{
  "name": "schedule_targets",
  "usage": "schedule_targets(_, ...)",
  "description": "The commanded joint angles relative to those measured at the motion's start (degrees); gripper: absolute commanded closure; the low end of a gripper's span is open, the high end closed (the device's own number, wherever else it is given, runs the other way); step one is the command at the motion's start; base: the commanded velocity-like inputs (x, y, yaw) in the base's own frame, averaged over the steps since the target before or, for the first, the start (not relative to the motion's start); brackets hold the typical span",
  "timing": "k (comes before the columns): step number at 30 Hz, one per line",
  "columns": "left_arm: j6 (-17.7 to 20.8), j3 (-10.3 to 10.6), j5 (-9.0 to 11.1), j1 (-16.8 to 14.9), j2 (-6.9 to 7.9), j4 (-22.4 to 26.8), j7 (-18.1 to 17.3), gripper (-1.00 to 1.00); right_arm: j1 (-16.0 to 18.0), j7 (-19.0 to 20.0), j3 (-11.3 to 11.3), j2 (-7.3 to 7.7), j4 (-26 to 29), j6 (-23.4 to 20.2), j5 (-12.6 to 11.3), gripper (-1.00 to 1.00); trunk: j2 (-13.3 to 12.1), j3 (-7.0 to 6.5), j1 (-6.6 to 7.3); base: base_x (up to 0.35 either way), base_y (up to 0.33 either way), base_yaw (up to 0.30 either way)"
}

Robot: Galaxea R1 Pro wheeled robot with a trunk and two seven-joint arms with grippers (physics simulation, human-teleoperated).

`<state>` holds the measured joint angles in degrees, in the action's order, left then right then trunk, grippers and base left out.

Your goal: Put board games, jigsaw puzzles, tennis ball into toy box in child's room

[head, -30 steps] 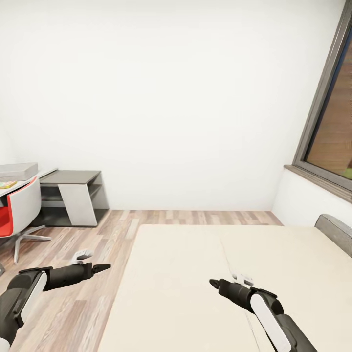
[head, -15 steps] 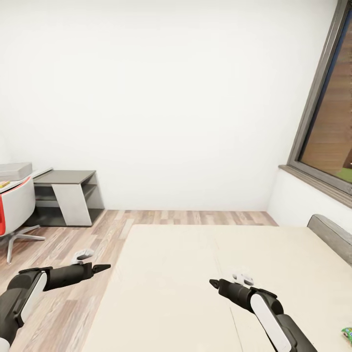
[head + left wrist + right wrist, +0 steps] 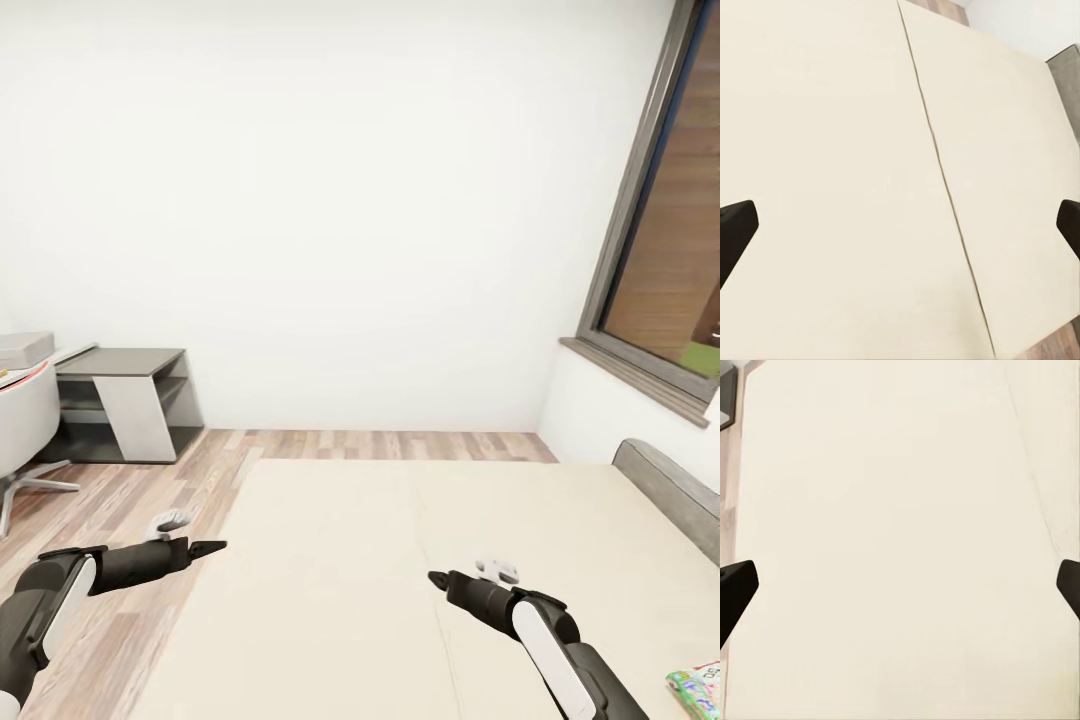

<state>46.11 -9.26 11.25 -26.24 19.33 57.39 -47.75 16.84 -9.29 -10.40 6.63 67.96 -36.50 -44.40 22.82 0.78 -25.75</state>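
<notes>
View panned right: game (image 3: 697, 686) entering at bed (image 3: 330, 560) edge. Left gripper (image 3: 900, 225), right gripper (image 3: 900, 581) both spread, empty, ready for pickup.

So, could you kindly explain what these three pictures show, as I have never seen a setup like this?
It is a simulated wheeled robot with two arms. The large picture comes from a camera on its head, looking down over the left gripper and the right gripper, both dark and pointed. The other two come from cameras near each gripper; the black tips at their edges are the fingers, spread wide, holding nothing. Below lies a bed with a beige sheet. A colourful board game peeks in at the bed's near right corner. At far left are a table, a grey toy box on it and a chair.
</notes>
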Motion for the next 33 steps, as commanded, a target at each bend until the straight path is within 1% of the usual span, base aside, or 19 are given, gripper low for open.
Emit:
schedule_targets(1,0.3,-0.1,0.1,0.0,0.0,0.0,-0.1,-1.0,0.0,-0.6,-0.1,0.05,0.1,-0.1,-0.6,-1.0,0.1,0.08,-0.03,0.0,-0.078,0.0)
schedule_targets(10,0.3,-0.1,0.1,0.0,0.0,0.0,-0.2,-1.0,0.0,-0.6,-0.1,0.05,0.1,-0.1,-0.6,-1.0,0.1,0.08,-0.03,0.0,-0.074,0.0)
schedule_targets(29,0.3,-0.1,0.1,0.0,0.0,0.0,-0.1,-1.0,0.0,-0.6,-0.1,0.05,0.1,-0.1,-0.6,-1.0,0.1,0.08,-0.03,0.0,-0.195,0.0)
schedule_targets(33,0.3,-0.1,0.0,0.0,-0.26,0.0,0.0,-1.0,0.0,-0.6,-0.1,0.05,0.1,-0.1,-0.6,-1.0,0.1,0.08,-0.03,0.0,-0.185,0.0)
